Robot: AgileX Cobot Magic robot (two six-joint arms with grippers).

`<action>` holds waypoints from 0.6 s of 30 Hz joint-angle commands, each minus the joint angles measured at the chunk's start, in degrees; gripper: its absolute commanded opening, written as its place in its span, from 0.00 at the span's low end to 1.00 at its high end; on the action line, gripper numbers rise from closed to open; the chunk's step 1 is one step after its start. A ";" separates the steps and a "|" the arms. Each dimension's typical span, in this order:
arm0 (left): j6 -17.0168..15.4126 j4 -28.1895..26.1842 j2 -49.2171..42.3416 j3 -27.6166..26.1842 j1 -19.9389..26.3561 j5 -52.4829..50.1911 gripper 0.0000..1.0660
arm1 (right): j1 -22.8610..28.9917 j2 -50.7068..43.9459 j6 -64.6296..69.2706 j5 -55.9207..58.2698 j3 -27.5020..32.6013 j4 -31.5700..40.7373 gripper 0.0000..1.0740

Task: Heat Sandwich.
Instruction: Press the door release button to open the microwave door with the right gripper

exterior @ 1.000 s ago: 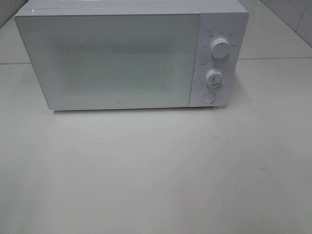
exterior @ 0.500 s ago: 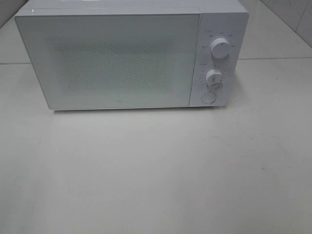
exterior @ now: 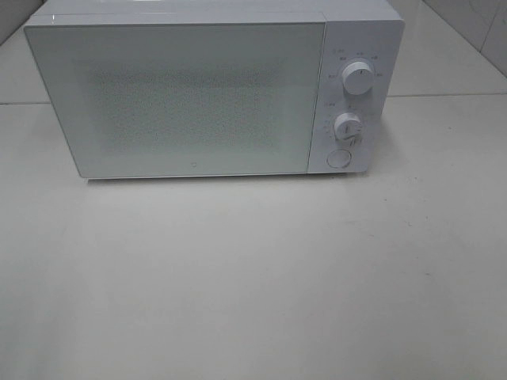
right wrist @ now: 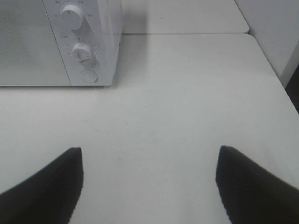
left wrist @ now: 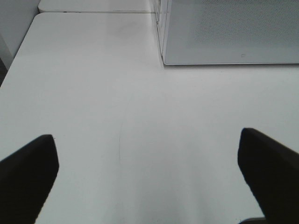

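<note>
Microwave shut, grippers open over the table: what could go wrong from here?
No sandwich shows in any view, so there may be nothing to heat. The microwave door is shut; the round button sits close under the lower knob, so a press by the right gripper might nudge that knob.

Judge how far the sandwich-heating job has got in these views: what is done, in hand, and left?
Done: nothing that shows. The microwave door is shut and no sandwich appears in any view; the frosted door hides the inside. In hand: nothing; the left gripper and right gripper hang over the table, jaws open and empty. Left: probably everything, or at least setting the dials.
</note>
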 commanded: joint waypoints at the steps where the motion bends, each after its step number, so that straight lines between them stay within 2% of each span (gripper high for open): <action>1: -0.11 -0.06 -1.49 0.17 0.11 -0.29 0.95 | -0.40 4.07 -0.52 -5.73 -0.46 -0.34 0.71; 18: -0.11 -0.06 -1.49 0.17 0.11 -0.29 0.95 | -0.40 28.82 -0.40 -32.20 -0.46 -0.11 0.71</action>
